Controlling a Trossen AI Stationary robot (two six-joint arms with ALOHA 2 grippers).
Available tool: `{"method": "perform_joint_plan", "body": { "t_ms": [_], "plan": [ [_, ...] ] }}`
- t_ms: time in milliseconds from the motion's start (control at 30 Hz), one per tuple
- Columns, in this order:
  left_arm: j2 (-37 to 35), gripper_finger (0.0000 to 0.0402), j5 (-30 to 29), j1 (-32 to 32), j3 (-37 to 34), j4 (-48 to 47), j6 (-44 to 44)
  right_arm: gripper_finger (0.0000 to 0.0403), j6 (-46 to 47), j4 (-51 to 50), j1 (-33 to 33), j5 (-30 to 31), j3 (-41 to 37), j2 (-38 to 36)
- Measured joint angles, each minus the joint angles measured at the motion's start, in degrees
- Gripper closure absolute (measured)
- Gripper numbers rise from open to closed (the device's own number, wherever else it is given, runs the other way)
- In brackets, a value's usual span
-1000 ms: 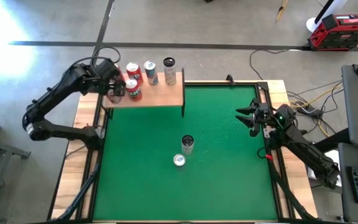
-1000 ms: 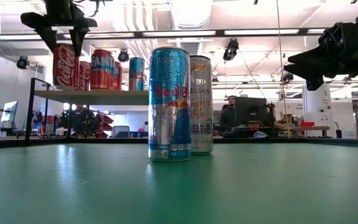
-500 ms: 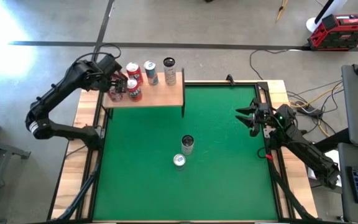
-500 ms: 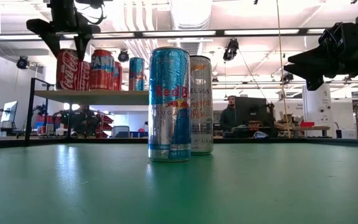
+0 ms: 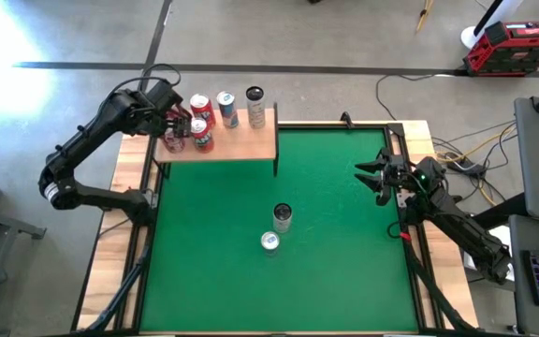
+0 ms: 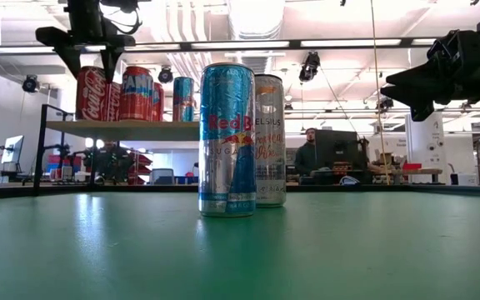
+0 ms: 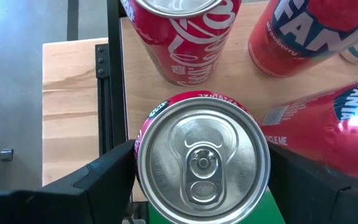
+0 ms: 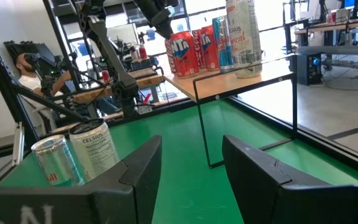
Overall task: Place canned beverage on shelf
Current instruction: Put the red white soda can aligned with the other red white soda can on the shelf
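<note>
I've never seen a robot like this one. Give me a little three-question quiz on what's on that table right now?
1. How many cans stand on the green mat?
2. True or false: the right gripper holds a can.
3. The left gripper hangs over: A) the shelf, B) the middle of the mat, C) the floor.

Key
1. Two: a Red Bull can and a Celsius can.
2. False: it is partly open and empty, at the mat's right edge.
3. A: closed around a red can on the shelf.

Left claw (image 5: 178,130) is above the shelf (image 5: 241,142).
</note>
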Motion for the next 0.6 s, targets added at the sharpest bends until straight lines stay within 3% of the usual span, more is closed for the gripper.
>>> {"method": "perform_joint_plan", "body": {
  "t_ms": [300,600],
  "plan": [
    [-0.02,0.0093,0.83,-0.02,-0.11,0.69,-0.86,0.0241,-0.01,0.00,0.01,0.00,0.00,0.00],
    [-0.11,0.0033,0.90,0.02,-0.15,0.59,-2.41,0.0241,0.00,0.00,0.02,0.00,-0.01,0.02]
  ]
}}
